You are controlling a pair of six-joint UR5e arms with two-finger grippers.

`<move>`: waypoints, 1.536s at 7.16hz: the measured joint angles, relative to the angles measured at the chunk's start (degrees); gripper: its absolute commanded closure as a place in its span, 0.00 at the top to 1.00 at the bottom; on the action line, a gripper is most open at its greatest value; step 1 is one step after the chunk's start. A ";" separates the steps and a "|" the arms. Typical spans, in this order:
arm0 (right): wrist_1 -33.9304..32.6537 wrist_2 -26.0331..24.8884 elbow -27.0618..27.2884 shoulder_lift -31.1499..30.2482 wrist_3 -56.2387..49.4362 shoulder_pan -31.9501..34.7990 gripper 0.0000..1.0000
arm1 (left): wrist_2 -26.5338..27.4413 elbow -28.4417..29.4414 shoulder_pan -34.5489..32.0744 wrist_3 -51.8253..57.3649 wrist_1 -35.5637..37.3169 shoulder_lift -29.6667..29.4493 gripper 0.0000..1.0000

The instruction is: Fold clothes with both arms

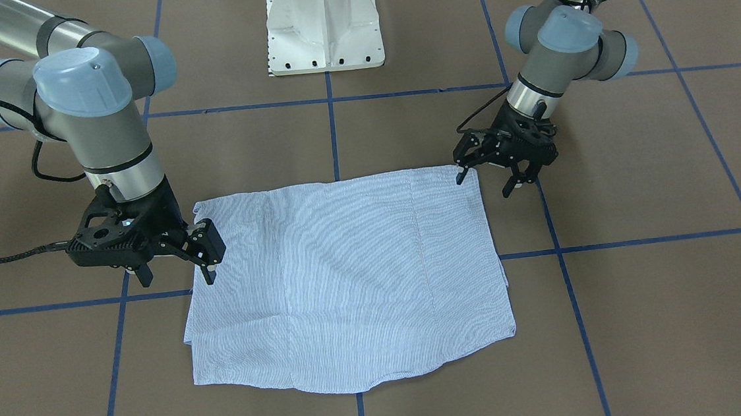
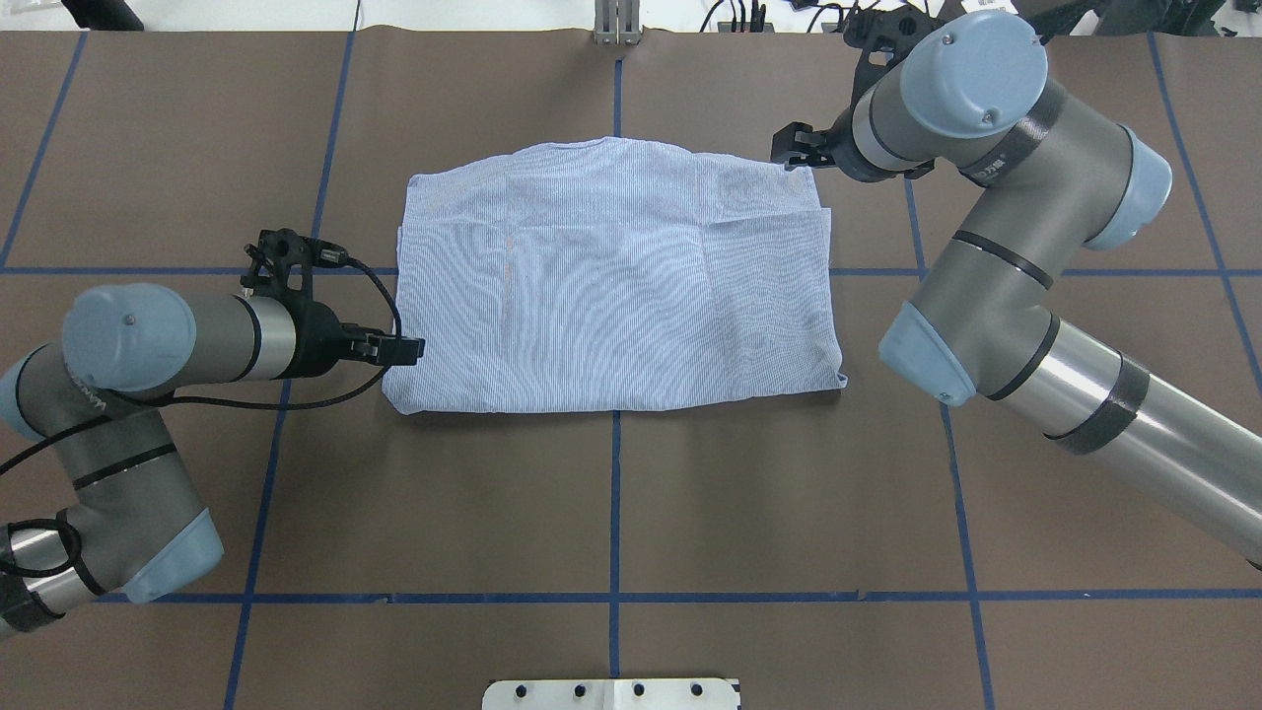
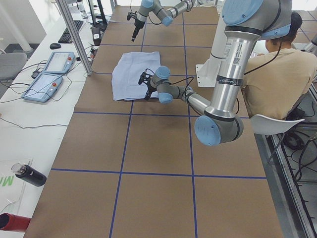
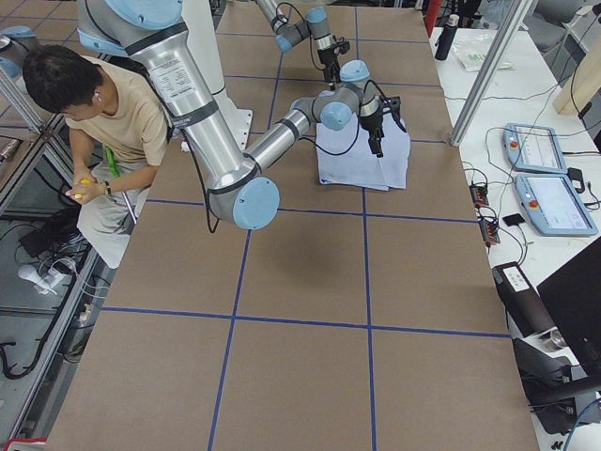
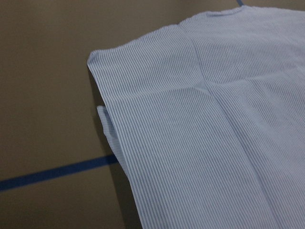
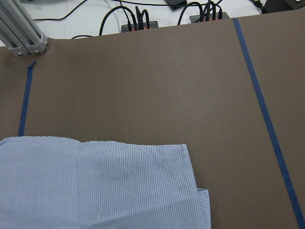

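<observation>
Status: the shirt (image 1: 350, 282) lies flat on the table (image 1: 648, 292), centre of the front view, already down to a rough rectangle. No sleeve, collar or button shows outside that outline, so I judge the sleeves are folded in and the first folds are done. The curved hem is at the bottom of that view and the straight edge is at the top, toward the white pedestal (image 1: 323, 26). My left gripper (image 1: 484, 182) is at the shirt's upper right corner in the front view, jaws apart and holding nothing. One fingertip is over the corner, and I can't tell if it touches the cloth. My right gripper (image 1: 177, 276) is at the left edge in the same view, also spread wide and empty, with one finger above the fabric edge and the other off it over the table. Overhead they sit on opposite sides of the cloth: left at the lower left corner, right at the upper right. The layers aren't perfectly aligned. The left wrist view shows a small tab (image 5: 106, 121) poking out from under the edge, and the right wrist view shows a lower layer (image 6: 204, 210) peeking past the corner. What's left, as I judge it: at least one more fold to halve the rectangle, which needs both corners pinched first, then a tidy of the edges. No grasp is made yet.
</observation>
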 measured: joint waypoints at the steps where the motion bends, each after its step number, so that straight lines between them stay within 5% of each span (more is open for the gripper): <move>1: 0.00 -0.08 0.03 -0.02 0.00 -0.07 1.00 | 1.19 -0.54 2.00 -1.41 -0.50 0.74 0.73; 3: 0.00 -0.17 0.12 -0.05 0.00 -0.13 1.00 | 3.30 -0.48 4.79 -3.07 -0.77 1.03 0.72; 4: 0.00 -0.18 0.14 -0.05 -0.01 -0.21 1.00 | 3.59 -0.21 5.23 -3.25 -0.82 0.99 0.64; 7: 0.00 -0.37 0.15 -0.05 0.00 -0.63 1.00 | 3.74 0.00 5.69 -3.42 -0.97 0.80 0.00; 11: 0.00 -0.45 -0.15 0.03 0.01 -1.03 1.00 | 3.64 -0.46 4.96 -1.74 -0.83 1.84 0.00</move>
